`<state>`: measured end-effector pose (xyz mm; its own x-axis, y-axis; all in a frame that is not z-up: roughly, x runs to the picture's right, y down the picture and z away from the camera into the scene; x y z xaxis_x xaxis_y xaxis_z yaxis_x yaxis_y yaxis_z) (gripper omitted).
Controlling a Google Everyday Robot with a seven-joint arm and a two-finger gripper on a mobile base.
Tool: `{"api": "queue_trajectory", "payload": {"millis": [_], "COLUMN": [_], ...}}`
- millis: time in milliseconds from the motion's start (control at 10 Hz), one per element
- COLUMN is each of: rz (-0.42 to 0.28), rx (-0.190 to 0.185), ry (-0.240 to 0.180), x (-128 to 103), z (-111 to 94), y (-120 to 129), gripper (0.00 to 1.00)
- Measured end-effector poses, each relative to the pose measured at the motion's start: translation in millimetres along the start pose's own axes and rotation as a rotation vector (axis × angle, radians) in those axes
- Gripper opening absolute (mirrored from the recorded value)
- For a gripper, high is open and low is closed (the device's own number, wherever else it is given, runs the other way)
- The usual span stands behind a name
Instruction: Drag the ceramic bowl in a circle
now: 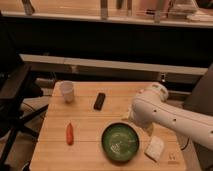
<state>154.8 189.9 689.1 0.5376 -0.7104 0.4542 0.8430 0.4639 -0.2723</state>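
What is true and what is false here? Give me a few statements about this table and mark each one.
1. The ceramic bowl sits near the front edge of the wooden table, between an orange carrot-like object and a white pad. True.
2. The white cup lies inside the bowl. False: it stands upright at the far left corner, well apart.
3. A black remote-like bar lies to the right of the cup. True.
4. The gripper is clamped on the orange object. False: the gripper is out of sight behind the white arm on the right, and the orange object lies alone.
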Motion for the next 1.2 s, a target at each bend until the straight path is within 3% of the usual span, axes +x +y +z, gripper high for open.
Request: {"api": "queue_trajectory", "payload": {"millis": [500, 1200], "rz": [-0.079, -0.121], "rx": [0.016, 0.040], "ry": [-0.028, -0.055], "x": [-11, -14], "z": [16, 39], "y": [-1, 1], "gripper": [0.80, 0.80]}}
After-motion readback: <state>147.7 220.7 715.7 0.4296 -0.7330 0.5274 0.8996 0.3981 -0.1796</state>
